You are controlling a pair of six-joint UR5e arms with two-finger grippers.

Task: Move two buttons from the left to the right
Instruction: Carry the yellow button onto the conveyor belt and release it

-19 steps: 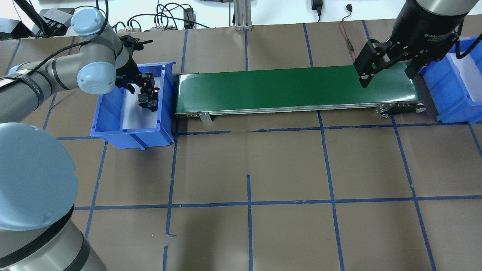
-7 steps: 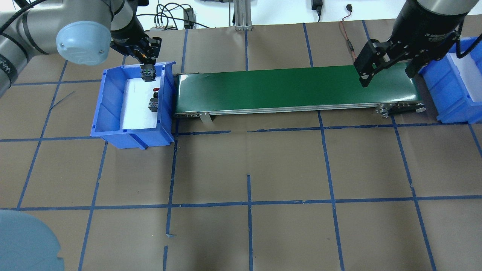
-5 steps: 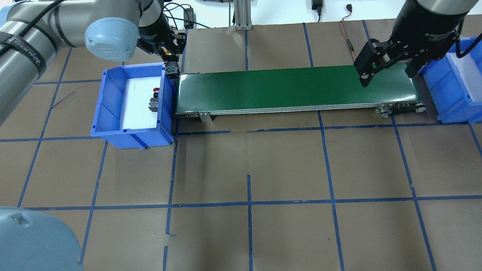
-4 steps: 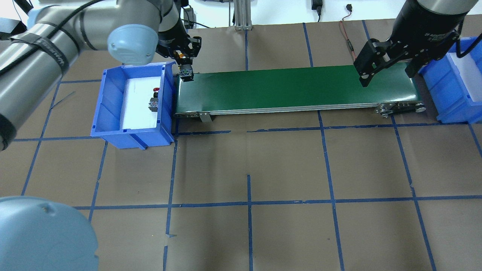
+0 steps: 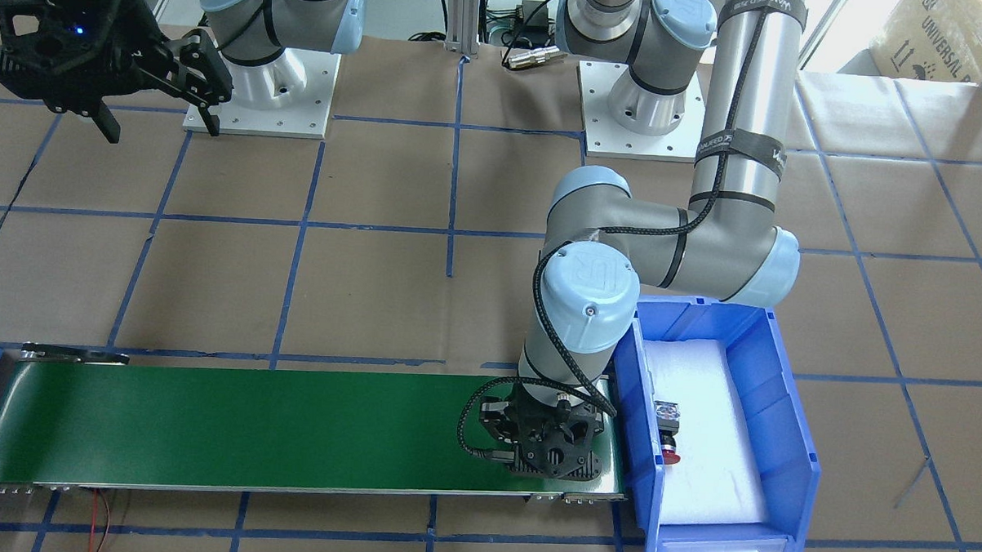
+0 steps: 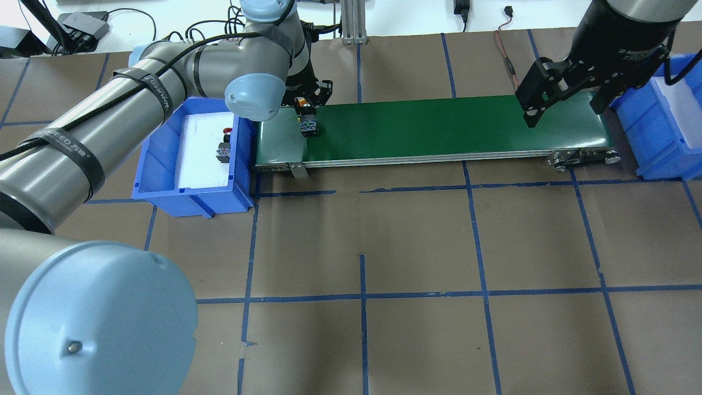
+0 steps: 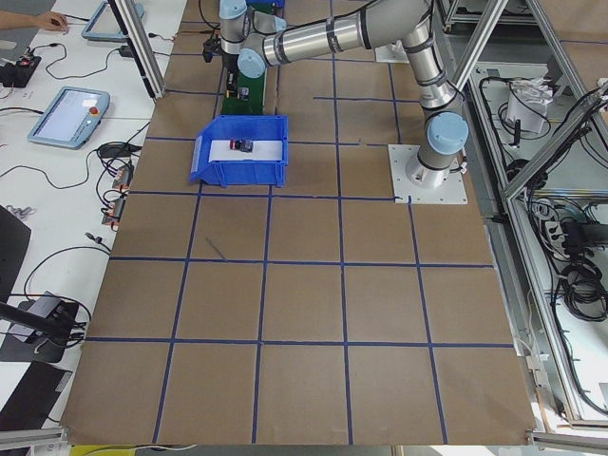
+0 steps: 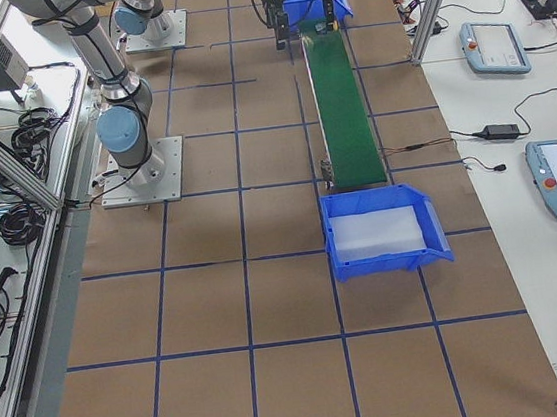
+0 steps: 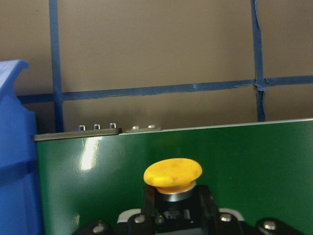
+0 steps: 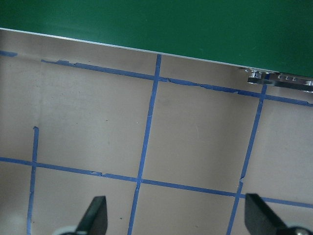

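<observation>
My left gripper (image 6: 308, 116) is shut on the yellow-capped button (image 6: 309, 127) and holds it low over the left end of the green conveyor belt (image 6: 439, 129). I cannot tell whether the button touches the belt. The yellow cap (image 9: 172, 172) shows in the left wrist view, and the gripper (image 5: 546, 454) also shows in the front-facing view. The red-capped button (image 6: 224, 147) lies on white foam in the left blue bin (image 6: 192, 196), against its belt-side wall; it also shows in the front-facing view (image 5: 668, 433). My right gripper (image 6: 565, 107) is open and empty above the bare table in front of the belt's right part.
A second blue bin (image 6: 666, 137) with white foam stands past the belt's right end. The table is brown paper with blue tape lines. Cables and a metal post lie behind the belt.
My left gripper has lifted the yellow-capped button out of the left bin and carried it right, over the bin wall, to the belt's left end. The right arm has not moved.
</observation>
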